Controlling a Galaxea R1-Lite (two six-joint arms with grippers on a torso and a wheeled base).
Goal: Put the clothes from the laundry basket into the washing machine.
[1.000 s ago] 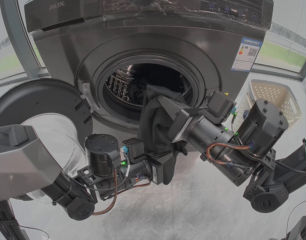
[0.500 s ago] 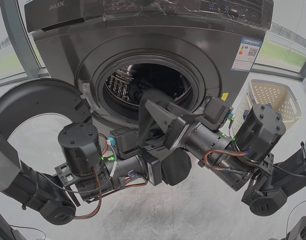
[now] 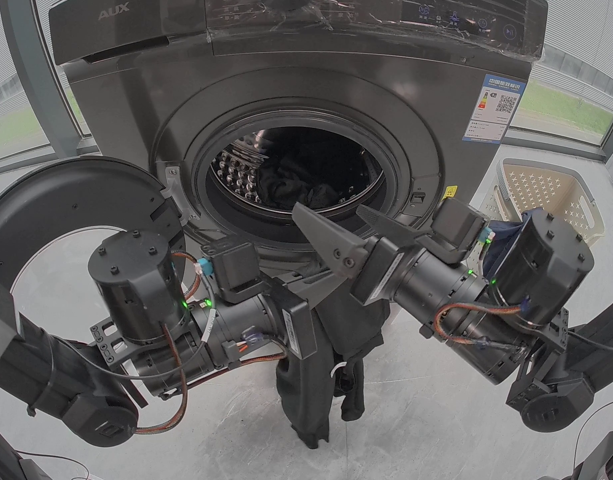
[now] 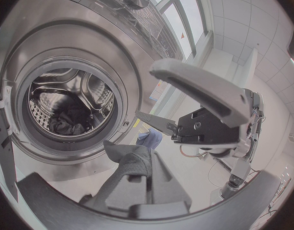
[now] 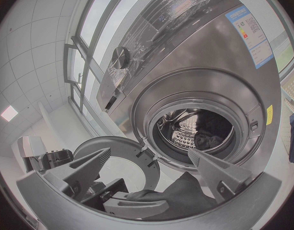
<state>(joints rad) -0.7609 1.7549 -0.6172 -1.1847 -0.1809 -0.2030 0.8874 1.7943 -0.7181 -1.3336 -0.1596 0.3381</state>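
Pinches a dark grey garment (image 3: 320, 375) in the left gripper (image 4: 145, 179), fingers closed tight on a fold, the rest hanging straight below toward the floor. Holds the right gripper (image 5: 148, 151) just beside and a little above the left one, spread wide, nothing between its fingers. Faces, just ahead of both grippers, the washing machine (image 3: 140, 101), drum mouth open, dark clothes (image 3: 293, 181) heaped inside. Has the round door (image 3: 73, 195) swung out on the left gripper's outer side. Farther off, past the right gripper's arm, has the laundry basket (image 3: 553, 188), a blue cloth (image 3: 503, 251) at its near rim.
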